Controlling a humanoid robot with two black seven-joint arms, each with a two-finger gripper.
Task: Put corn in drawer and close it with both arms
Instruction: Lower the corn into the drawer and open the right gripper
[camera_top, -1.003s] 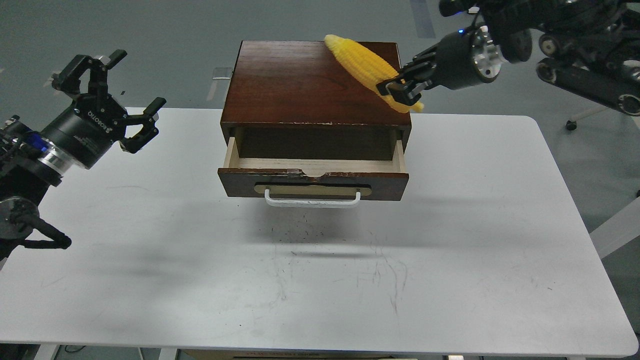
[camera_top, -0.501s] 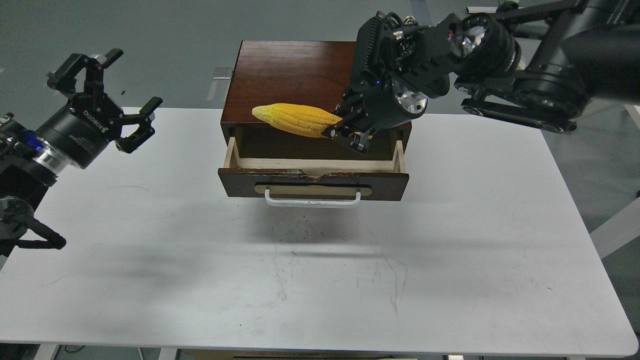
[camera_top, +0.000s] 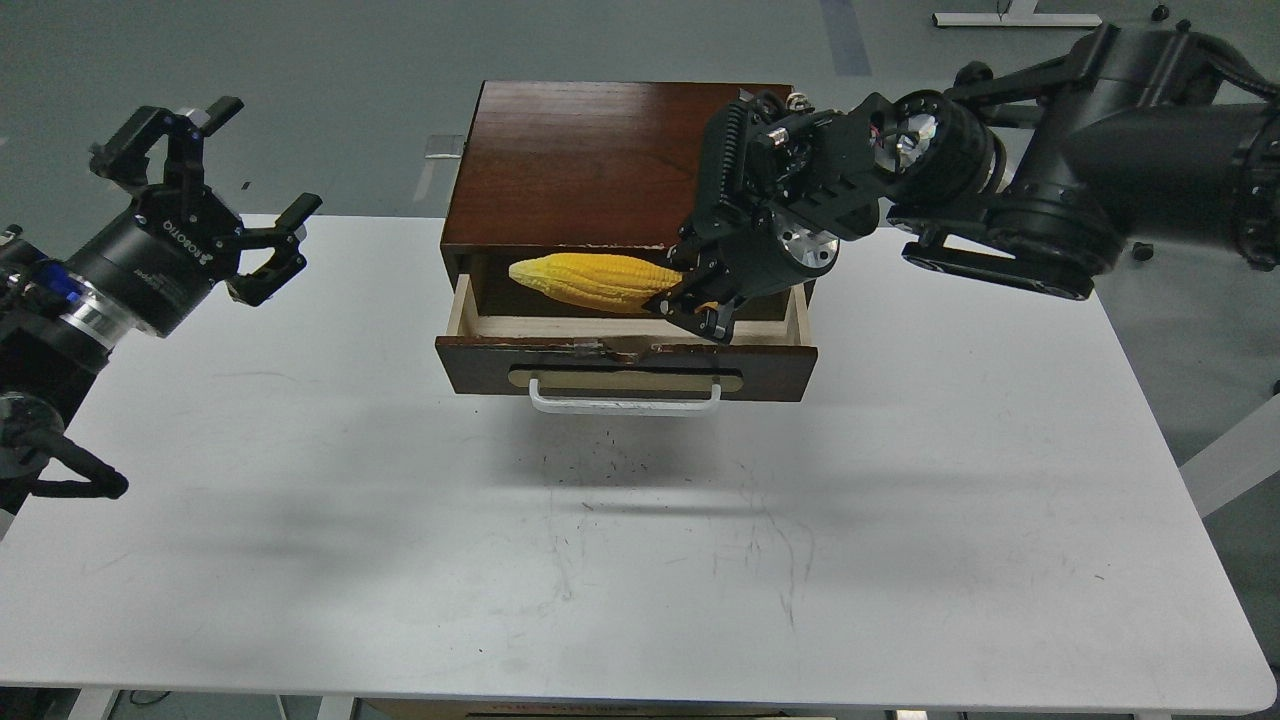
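Since 0.5 s ago the corn (camera_top: 597, 281) has dropped into the mouth of the open drawer (camera_top: 626, 357), right gripper (camera_top: 697, 305) clamped on its thick end, left gripper (camera_top: 215, 195) spread wide, holding nothing, beyond the table (camera_top: 900, 560) edge.

We record a dark, polished wooden drawer (camera_top: 625, 365) with pale, raw wood inside and a chipped top edge. Its handle (camera_top: 624, 403) looks glossy white. The corn (camera_top: 597, 281) appears matt, ridged plastic. The tabletop (camera_top: 900, 500) is smooth, scuffed white.
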